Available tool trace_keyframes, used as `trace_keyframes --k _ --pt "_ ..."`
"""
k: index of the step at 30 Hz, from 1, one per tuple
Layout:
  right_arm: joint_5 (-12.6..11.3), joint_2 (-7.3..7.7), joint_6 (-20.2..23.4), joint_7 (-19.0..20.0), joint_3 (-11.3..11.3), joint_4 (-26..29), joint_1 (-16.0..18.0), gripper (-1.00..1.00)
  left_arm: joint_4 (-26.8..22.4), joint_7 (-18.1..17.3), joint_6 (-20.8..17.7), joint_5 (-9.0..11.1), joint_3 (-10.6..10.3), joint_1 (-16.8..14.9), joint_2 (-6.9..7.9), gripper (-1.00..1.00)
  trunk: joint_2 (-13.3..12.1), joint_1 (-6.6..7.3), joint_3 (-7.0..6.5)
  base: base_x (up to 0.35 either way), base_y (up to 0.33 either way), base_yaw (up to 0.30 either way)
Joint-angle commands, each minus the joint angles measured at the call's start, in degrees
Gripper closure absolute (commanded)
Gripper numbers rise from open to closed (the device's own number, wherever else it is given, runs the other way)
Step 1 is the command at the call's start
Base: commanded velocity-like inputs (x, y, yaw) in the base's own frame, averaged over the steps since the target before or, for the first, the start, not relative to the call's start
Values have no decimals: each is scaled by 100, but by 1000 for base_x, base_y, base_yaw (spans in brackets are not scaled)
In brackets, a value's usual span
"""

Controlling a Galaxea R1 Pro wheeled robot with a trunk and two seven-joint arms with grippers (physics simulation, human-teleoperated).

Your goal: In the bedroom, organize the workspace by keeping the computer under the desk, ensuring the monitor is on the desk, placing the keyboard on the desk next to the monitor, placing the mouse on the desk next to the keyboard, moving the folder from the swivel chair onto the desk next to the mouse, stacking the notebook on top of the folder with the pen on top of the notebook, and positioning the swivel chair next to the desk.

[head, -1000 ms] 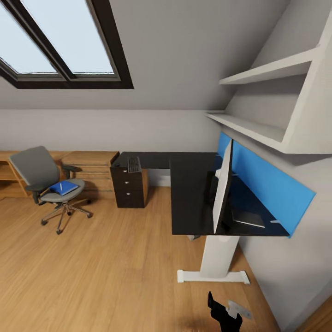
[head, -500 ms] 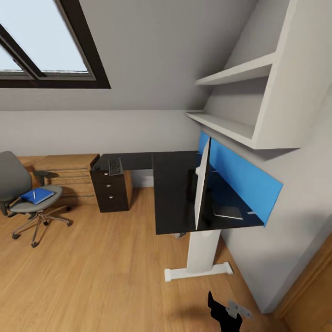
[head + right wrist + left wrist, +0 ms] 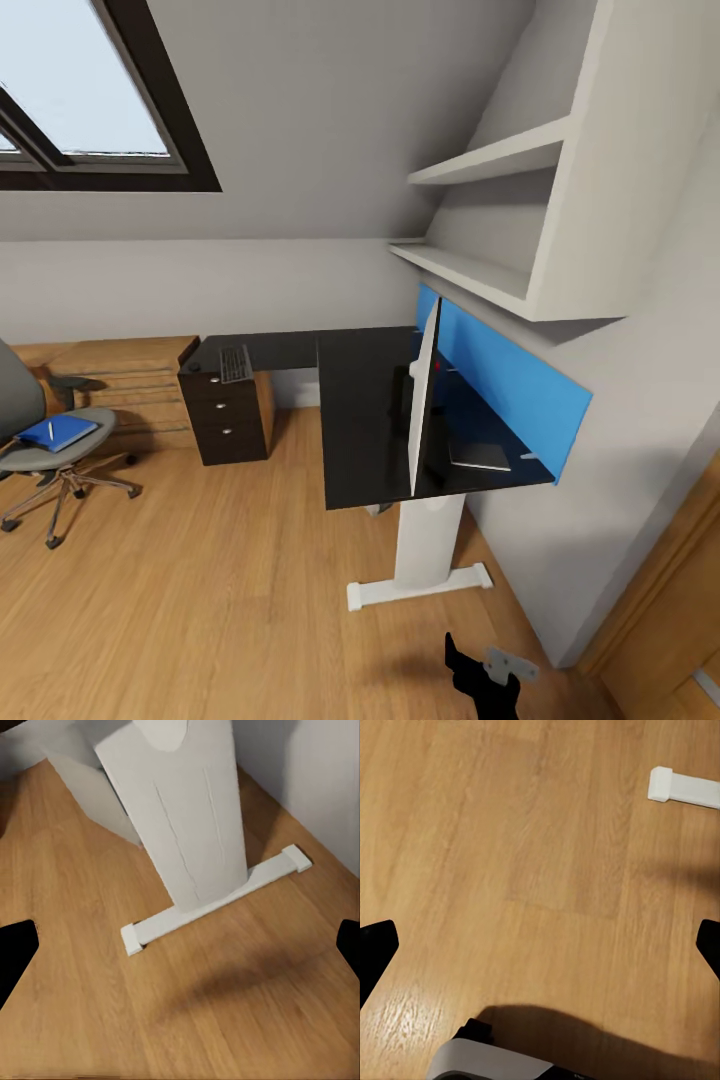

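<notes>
Both grippers hang low over bare floor, so take the views in turn before you roll on.

From the head camera, your right gripper (image 3: pixel 487 672) is a dark shape at the bottom edge, holding nothing you can make out. The desk (image 3: pixel 362 420) stands ahead on its white leg, blue panel along the back. The monitor (image 3: pixel 424 398) is on it, seen edge-on, and a flat dark sheet, perhaps the notebook (image 3: pixel 480 456), lies behind it near the panel. The keyboard (image 3: pixel 234 363) sits on the far wing above the black drawer unit (image 3: pixel 226 418), well apart from the monitor. At the left edge the swivel chair (image 3: pixel 40 440) carries the blue folder (image 3: pixel 56 432) with the pen (image 3: pixel 50 429) on top.

In the left wrist view the left gripper (image 3: pixel 540 945) is spread wide — fingertips at either edge, wood floor (image 3: pixel 510 855) between them, one end of the white desk foot (image 3: pixel 682 787) beyond.

In the right wrist view that gripper is likewise released and empty, and the foot and leg look close.

Your risk is that foot: drive on with the arms this low and a finger or the base may clip it. The chair is slipping out of sight too — you could lose the folder and pen, and a bump on castors would roll them away.
</notes>
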State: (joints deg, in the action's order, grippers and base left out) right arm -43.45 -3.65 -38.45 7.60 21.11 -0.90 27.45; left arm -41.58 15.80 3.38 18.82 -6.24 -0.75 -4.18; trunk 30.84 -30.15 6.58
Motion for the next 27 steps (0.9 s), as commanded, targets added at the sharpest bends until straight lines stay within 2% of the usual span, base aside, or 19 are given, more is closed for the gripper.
trace_keyframes --k 1,2,6,7,10,13,14,15,16,18,19,21,22,26,27 --pt "103 33 -15 44 29 1 6 -100 -3 42 31 60 -30 -4 7 -100 10 -2 11 0 0 -6" --pt "249 160 1 36 32 45 9 -100 -6 44 31 60 -28 -4 10 -100 10 -2 11 0 0 -3" --pt "339 430 77 27 33 293 29 -100 -7 46 31 60 -27 -4 23 -100 10 -2 11 0 0 -2" --pt "361 585 223 25 33 488 49 -100 -8 46 31 60 -24 -4 42 -100 10 -2 11 0 0 0" --pt "382 840 675 19 33 875 115 -100 -12 46 31 60 -21 -4 65 -100 10 -2 11 0 0 0" --pt "395 1103 1320 -22 32 1386 221 -100 -21 46 31 60 -19 -4 82 -100 10 -2 11 0 0 0" --pt "399 1280 1802 -103 27 1761 301 -100 -26 46 31 60 -19 -4 92 -100 10 -2 11 0 0 0" --pt "401 1369 2048 -169 25 1949 340 -100 -29 48 32 60 -18 -4 96 -100 10 -2 11 0 0 0" --pt "403 1534 2551 -358 18 2310 428 -100 -35 51 43 60 -18 -4 101 -100 10 -2 11 0 0 0" --pt "405 1662 3057 -620 11 2646 550 -100 -35 52 81 60 -20 -4 104 -100 10 -2 11 0 0 0" --pt "406 1748 3555 -927 7 2941 714 -100 -38 53 143 60 -21 -4 107 -100 10 -2 11 0 0 0" --pt "406 1804 4043 -1249 4 3179 909 -100 -40 54 228 60 -23 -4 108 -100 10 -2 11 0 0 0" --pt "407 1840 4502 -1530 2 3352 1107 -100 -41 53 326 60 -24 -4 109 -100 10 -2 11 0 0 0" --pt "404 1879 5315 -1884 -1 3568 1462 -100 -46 48 542 60 -26 -4 110 -100 10 -2 11 0 0 0" --pt "403 1882 5401 -1917 -1 3588 1498 -100 -53 48 568 60 -26 -4 110 -100 10 -2 11 0 0 0"
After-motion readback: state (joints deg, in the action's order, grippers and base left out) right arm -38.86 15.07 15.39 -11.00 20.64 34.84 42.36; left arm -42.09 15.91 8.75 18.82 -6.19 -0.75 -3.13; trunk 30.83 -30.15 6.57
